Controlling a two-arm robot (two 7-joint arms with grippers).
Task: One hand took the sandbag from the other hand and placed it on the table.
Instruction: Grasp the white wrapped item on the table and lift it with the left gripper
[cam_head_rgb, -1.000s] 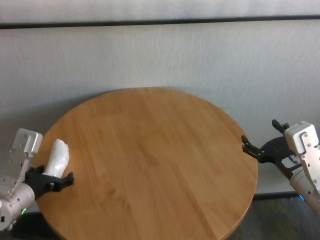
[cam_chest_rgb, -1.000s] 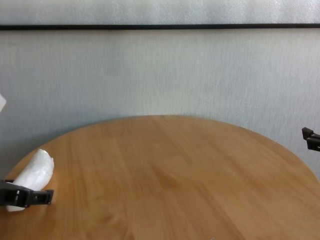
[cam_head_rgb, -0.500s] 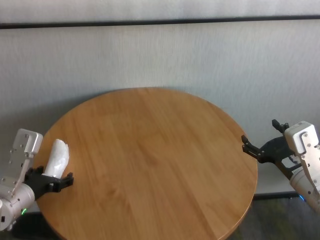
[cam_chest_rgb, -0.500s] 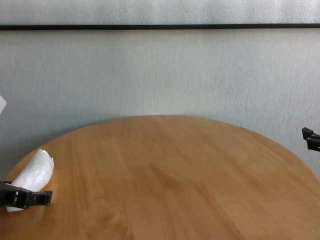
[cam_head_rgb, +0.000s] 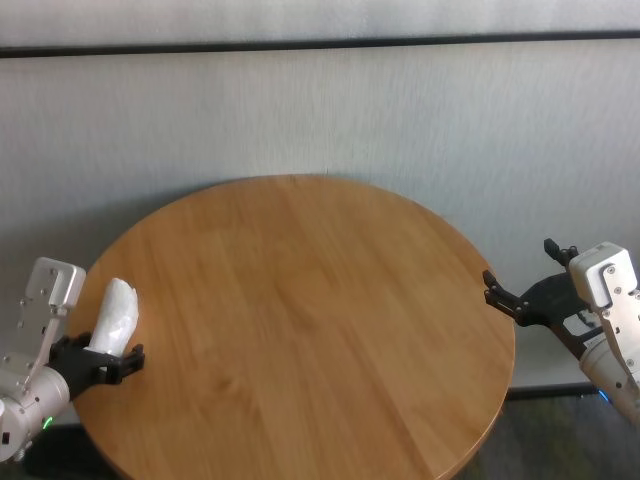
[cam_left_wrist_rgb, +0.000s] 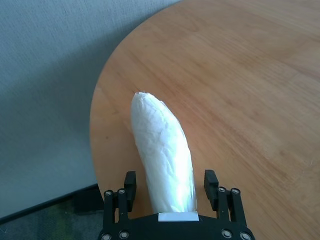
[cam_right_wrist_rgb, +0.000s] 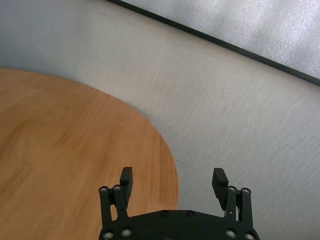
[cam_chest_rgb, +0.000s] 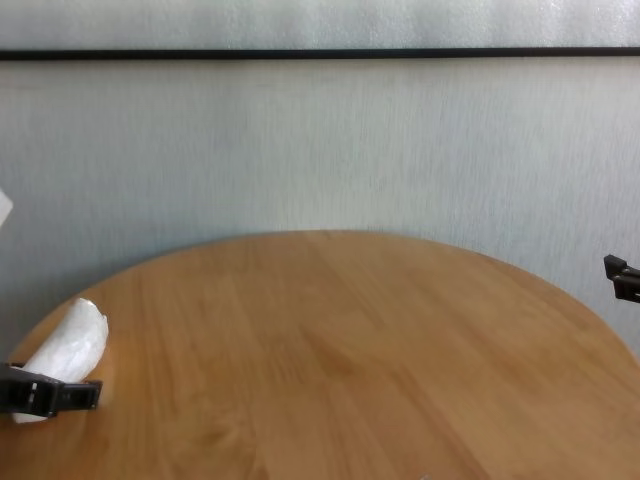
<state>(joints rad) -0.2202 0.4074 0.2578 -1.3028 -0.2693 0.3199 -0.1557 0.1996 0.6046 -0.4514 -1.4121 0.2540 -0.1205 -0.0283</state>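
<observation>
1. The left tool (cam_left_wrist_rgb: 172, 192), the one with the green light on its wrist, sits at the left rim of the bench (cam_head_rgb: 300, 320), low over the wood.
2. Its two black fingers (cam_left_wrist_rgb: 129, 186) stand on either side of the bag (cam_left_wrist_rgb: 162, 155). In the left wrist view a thin gap shows between each finger and the bag, so the tool is open around it, not yet clamped.
3. The bag is a white, crinkled oblong. Its near end lies between the fingers, close to the palm, and its far end sticks out well past the fingertips, pointing away from the tool along the bench rim.
4. In the head view the bag (cam_head_rgb: 117, 315) rests on the wood just inside the rim, in line with the left tool (cam_head_rgb: 105, 365).
5. In the chest view the bag (cam_chest_rgb: 70, 345) rises from the left tool (cam_chest_rgb: 45, 395) at a slant.
6. The right tool (cam_right_wrist_rgb: 172, 182) is well apart from the bag, off the bench's right rim, with its fingers spread wide and nothing between them.
</observation>
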